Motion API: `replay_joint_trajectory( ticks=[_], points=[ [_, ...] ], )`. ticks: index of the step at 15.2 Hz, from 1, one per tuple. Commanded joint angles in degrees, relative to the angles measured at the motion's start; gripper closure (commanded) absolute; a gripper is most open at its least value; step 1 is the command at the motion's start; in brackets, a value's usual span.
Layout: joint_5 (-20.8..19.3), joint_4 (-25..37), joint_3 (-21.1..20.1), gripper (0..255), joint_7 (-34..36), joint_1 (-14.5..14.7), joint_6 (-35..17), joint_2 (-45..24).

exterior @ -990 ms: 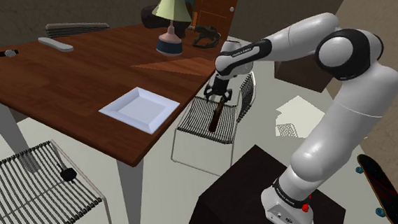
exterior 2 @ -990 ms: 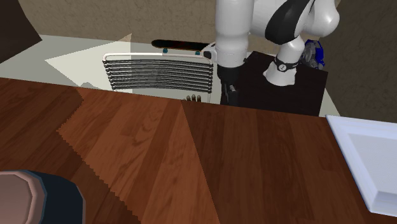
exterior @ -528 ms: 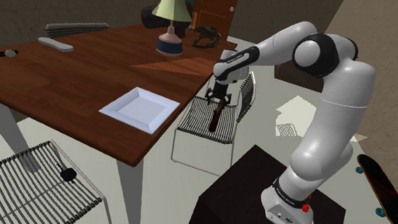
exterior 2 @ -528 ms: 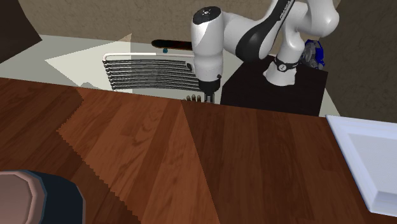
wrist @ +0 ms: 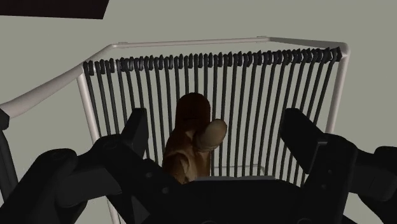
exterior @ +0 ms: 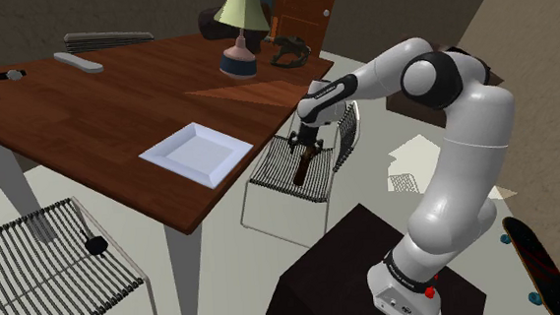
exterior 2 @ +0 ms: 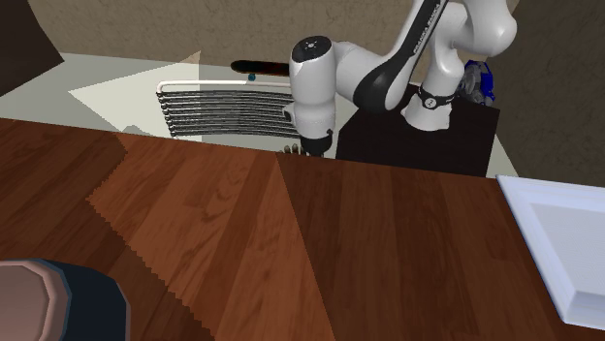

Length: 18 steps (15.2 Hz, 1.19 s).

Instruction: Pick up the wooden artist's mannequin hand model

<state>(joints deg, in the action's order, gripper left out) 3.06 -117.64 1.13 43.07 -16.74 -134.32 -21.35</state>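
The wooden mannequin hand [wrist: 189,140] is brown and stands upright on a wire chair seat [wrist: 222,46]. My gripper [wrist: 218,124] is open, with its black fingers [wrist: 137,129] on either side of the hand, neither touching it. The hand stands closer to one finger than to the other. In the shoulder view the gripper [exterior: 305,146] hangs just over the brown hand [exterior: 302,168] on the chair [exterior: 274,174], beside the table's edge. In the second exterior view the gripper [exterior 2: 312,147] dips behind the table edge, where the hand's fingertips [exterior 2: 294,149] peek up.
A dark wooden table [exterior: 118,111] stands close beside the chair, carrying a white tray [exterior: 196,152] and a lamp [exterior: 238,45]. Another wire chair [exterior: 47,262] sits at the shoulder view's lower left. The dark stand [exterior: 353,266] is at lower right, a skateboard [exterior: 540,266] beyond it.
The arm has folded and the wrist swung toward the second exterior view's left, bringing the gripper lower over the wooden hand. The hand itself has not moved.
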Motion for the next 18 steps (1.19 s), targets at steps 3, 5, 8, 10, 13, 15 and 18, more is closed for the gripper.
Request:
replay_joint_trajectory(
  ticks=[3,5,8,10,13,15,18],
  points=[
    [0.02,0.04,-0.01,255,-0.02,-0.01,-0.27,-0.29],
    [0.02,0.03,-0.01,255,-0.03,-0.01,-0.27,-0.28],
    [0.02,0.07,-0.01,255,-0.03,-0.02,-0.25,-0.29],
    [0.02,0.02,0.00,255,-0.03,-0.02,-0.23,-0.23],
    [-0.10,0.25,0.05,255,0.09,0.01,1.64,1.42],
    [-0.17,0.49,0.08,255,0.17,0.03,2.93,2.46],
    [-0.28,0.92,0.12,255,0.28,0.05,4.86,3.97]
  ],
)
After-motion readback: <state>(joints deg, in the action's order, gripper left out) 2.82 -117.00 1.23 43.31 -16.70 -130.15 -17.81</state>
